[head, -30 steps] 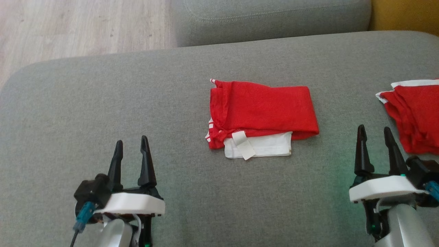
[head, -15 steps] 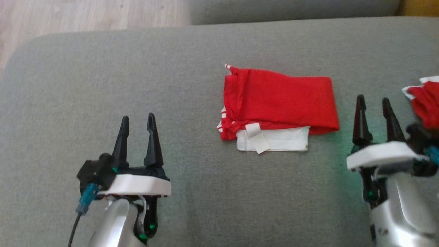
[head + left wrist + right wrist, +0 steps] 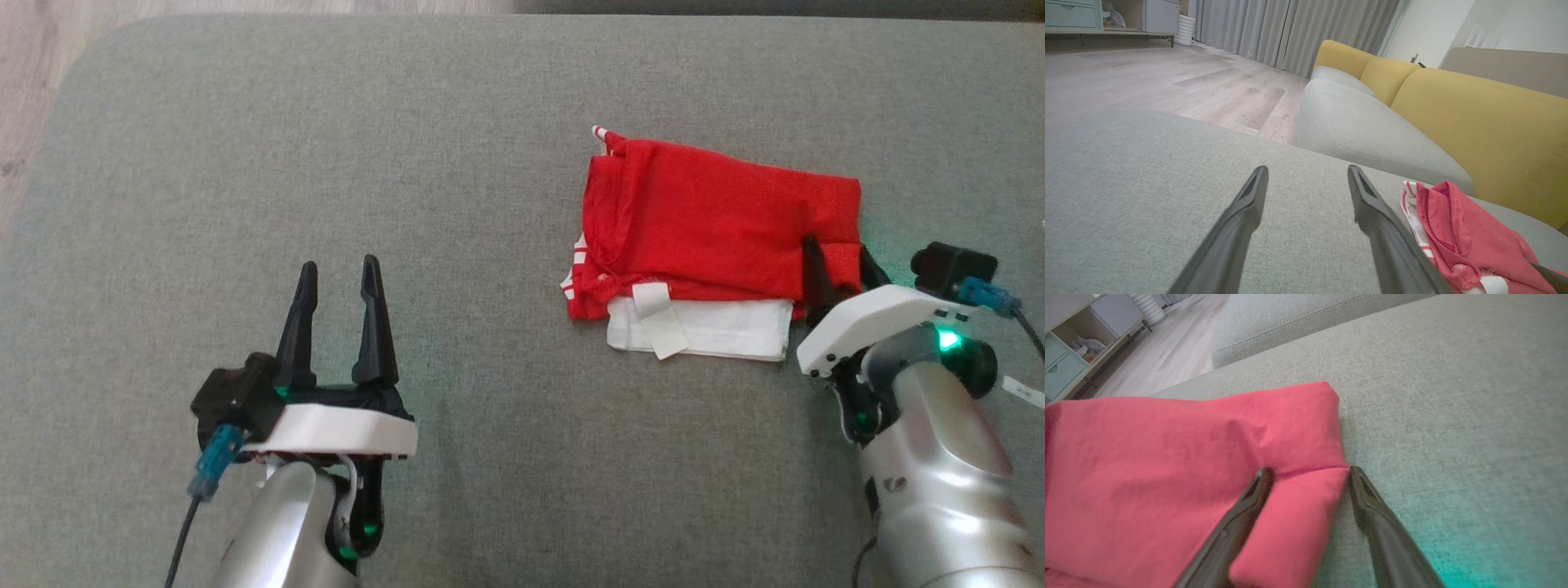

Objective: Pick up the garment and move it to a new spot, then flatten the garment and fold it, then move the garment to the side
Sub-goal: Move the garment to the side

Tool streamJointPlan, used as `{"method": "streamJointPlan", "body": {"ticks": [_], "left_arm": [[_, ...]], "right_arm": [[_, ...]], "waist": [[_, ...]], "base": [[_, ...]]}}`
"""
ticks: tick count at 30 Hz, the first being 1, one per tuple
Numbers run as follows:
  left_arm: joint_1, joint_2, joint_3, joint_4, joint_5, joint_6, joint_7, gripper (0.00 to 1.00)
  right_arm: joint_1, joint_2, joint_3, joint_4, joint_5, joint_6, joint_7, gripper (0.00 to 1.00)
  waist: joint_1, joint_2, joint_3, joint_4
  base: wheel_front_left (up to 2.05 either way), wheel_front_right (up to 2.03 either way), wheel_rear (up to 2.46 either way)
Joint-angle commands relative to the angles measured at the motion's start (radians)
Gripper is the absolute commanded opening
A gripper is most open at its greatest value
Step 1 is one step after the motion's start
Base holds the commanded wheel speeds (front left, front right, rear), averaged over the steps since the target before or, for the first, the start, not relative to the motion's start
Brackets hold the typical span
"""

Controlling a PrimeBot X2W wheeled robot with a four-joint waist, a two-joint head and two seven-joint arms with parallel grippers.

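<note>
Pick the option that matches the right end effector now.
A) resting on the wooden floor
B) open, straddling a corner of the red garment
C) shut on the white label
B: in the right wrist view the right end effector is open, one finger over the red garment, the other just past its edge above the grey cushion.

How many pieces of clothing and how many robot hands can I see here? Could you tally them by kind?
Clothing: 1, the folded red garment with white trim
Robot hands: 2, the left hand and the right hand, both open
Total: 3
</note>
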Motion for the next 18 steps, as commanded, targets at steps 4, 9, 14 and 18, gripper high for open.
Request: {"method": "streamJointPlan", "body": {"ticks": [4, 9, 14, 18], "left_arm": [[-0.035, 0.005, 0.020, -0.032, -0.005, 0.005, -0.005, 1.00], [-0.021, 0.005, 0.008, -0.031, 0.001, 0.001, -0.005, 1.00], [-0.015, 0.005, -0.011, -0.038, 0.002, 0.002, -0.005, 1.00], [-0.011, 0.005, -0.023, -0.042, 0.000, 0.006, -0.005, 1.00]], "right_arm": [[-0.015, 0.013, 0.050, 0.036, -0.025, -0.001, -0.034, 0.00], [-0.023, 0.013, 0.063, 0.049, -0.077, -0.001, -0.099, 0.00], [-0.016, 0.000, 0.062, 0.009, -0.147, -0.001, -0.117, 0.00], [0.007, -0.046, 0.092, -0.063, -0.191, -0.001, -0.086, 0.00]], "waist": [[-0.0001, 0.0000, -0.016, -0.010], [-0.0001, 0.0000, -0.056, -0.045], [-0.0001, 0.0000, -0.085, -0.093], [-0.0001, 0.0000, -0.103, -0.133]], "base": [[0.00, 0.00, 0.00], [0.00, 0.00, 0.00], [0.00, 0.00, 0.00], [0.00, 0.00, 0.00]]}}
